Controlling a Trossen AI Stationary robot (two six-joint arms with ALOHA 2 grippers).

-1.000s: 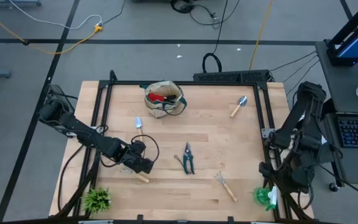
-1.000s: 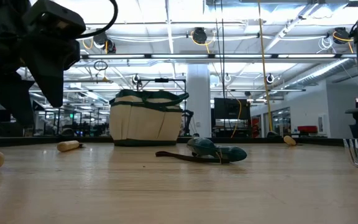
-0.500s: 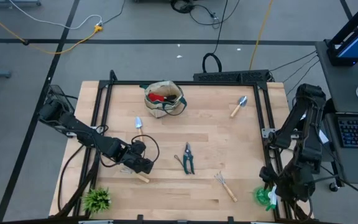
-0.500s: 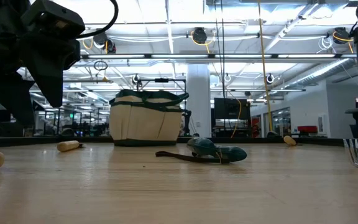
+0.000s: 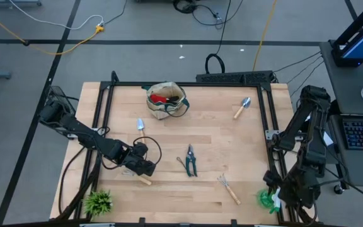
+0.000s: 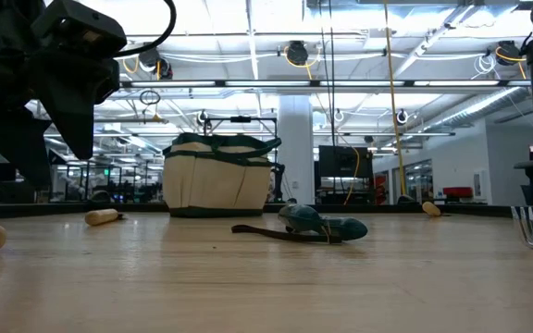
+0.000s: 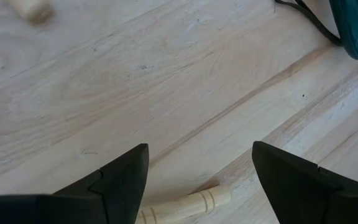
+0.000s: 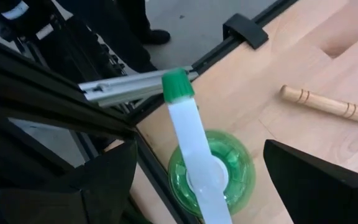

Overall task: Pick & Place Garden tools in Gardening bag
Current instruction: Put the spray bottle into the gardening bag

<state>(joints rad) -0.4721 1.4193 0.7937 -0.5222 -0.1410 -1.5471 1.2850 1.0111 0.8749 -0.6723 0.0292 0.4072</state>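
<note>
My left claw (image 7: 197, 168), spread, hovers over a wooden tool handle (image 7: 185, 204) lower left; my right claw (image 8: 194, 180), spread, straddles the green spray bottle (image 8: 210, 171) lower right.

- Your left gripper (image 7: 199, 180), fingers spread, has bare table (image 5: 219, 135) ahead; only a wooden handle (image 7: 185, 204) lies between its fingertips.
- Farther ahead, the pruning shears (image 5: 190, 160) lie to the right of that path.
- Your right gripper (image 8: 194, 186) stands wide directly over the green spray bottle (image 8: 210, 171); the table's dark frame (image 8: 166, 102) crowds one side.
</note>
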